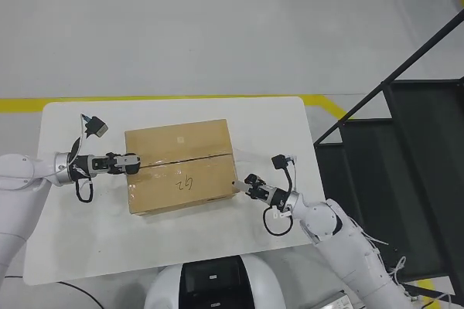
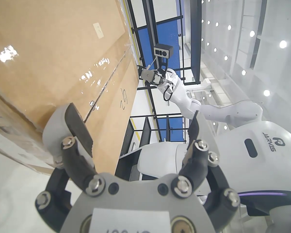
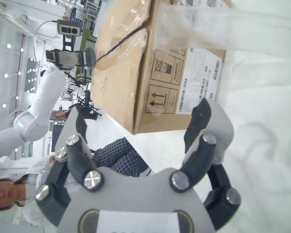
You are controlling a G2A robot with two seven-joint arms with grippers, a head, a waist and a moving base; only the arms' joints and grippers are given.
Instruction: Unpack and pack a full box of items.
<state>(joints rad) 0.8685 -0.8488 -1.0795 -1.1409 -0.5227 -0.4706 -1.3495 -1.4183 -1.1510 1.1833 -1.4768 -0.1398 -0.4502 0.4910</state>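
1. The right tool (image 3: 139,115) is nearest the robot. It is just beside the right end of the box (image 1: 178,154), close to that end's near corner. Its two fingers are spread wide with nothing between them. Whether a fingertip touches the cardboard cannot be told.
2. The end face (image 3: 174,78) of the box that looks at this tool carries printed labels with barcodes and handling symbols.
3. The box is a brown cardboard carton, closed, lying flat on the white bench (image 1: 77,232) at about its middle, with bare bench all around it.
4. On top of the box the two flaps meet at a seam (image 1: 178,160) that runs along its length from the left end to the right end. Shiny clear tape (image 2: 92,73) covers the seam.
5. A handwritten mark (image 1: 185,183) sits on the flap on the near side of the seam. A small pale sticker (image 1: 181,140) sits on the flap on the far side.
6. The left tool (image 1: 131,163) is at the left end of the box, level with the seam. Its fingers are also wide apart and hold nothing. One finger (image 2: 75,122) lies at the box's upper edge by the seam, though contact cannot be confirmed.
7. Beyond the box, past the bench's far edge, a yellow stripe (image 1: 178,98) runs across the grey floor.
8. Well apart from the box on its right side stand dark metal steps (image 1: 417,154).
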